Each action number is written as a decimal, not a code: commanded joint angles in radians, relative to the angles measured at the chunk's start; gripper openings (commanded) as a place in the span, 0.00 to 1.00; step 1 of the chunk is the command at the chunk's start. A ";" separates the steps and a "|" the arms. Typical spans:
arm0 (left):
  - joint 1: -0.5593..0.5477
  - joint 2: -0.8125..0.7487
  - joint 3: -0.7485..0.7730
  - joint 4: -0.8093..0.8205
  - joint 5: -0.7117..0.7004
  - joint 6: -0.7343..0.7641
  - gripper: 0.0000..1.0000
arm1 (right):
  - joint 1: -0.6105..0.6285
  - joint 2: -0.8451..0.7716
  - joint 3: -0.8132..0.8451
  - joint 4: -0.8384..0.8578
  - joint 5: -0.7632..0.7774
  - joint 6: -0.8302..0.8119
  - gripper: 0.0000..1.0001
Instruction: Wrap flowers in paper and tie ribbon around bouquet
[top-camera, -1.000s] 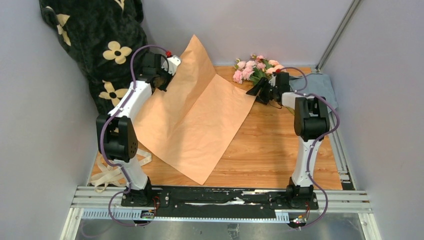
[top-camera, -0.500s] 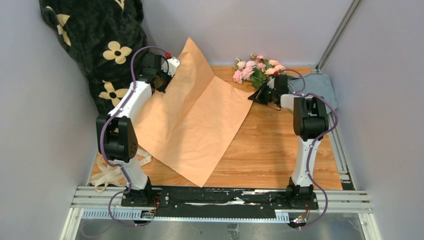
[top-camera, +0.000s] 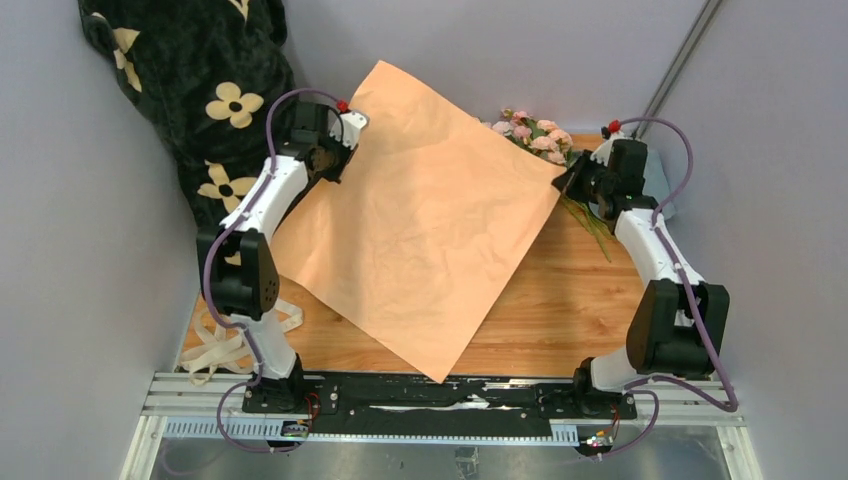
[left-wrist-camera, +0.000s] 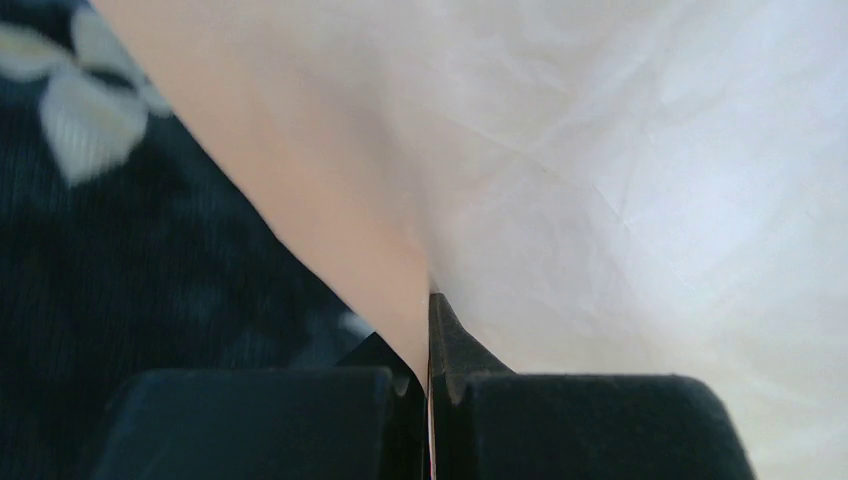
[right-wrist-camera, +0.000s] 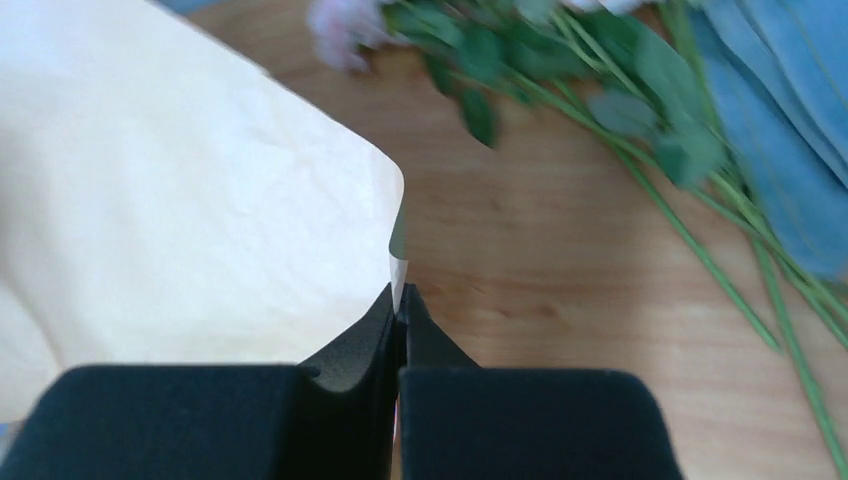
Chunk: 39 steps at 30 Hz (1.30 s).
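- The left claw (left-wrist-camera: 429, 310) was clenched on the far-left edge of the paper (top-camera: 430, 230), and the right claw (right-wrist-camera: 398, 305) was clenched on its right corner.
- The sheet hung stretched above the table (top-camera: 570, 320), partly hiding the flowers (top-camera: 540, 135) at far right.
- The step seemed to call for lowering both sides evenly and taut, so the sheet lay flat beside the stems.

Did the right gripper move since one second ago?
Yes. The right gripper, shut on the paper corner, moved right, toward the blue cloth.
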<state>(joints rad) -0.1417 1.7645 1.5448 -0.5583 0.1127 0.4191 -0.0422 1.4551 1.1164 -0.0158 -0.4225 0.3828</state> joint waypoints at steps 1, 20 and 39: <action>-0.032 0.154 0.168 -0.038 0.010 -0.051 0.00 | -0.048 0.004 -0.064 -0.179 0.108 -0.059 0.00; -0.051 0.337 0.193 -0.034 -0.044 -0.077 0.00 | -0.052 0.315 0.370 -0.564 0.485 -0.412 0.27; -0.056 0.088 0.223 -0.109 -0.133 -0.030 0.97 | 0.061 0.727 0.738 -0.619 0.445 -0.759 0.26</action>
<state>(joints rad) -0.1936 1.9450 1.7710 -0.6132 -0.0898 0.3664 -0.0147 2.1262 1.7977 -0.6220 0.0135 -0.3027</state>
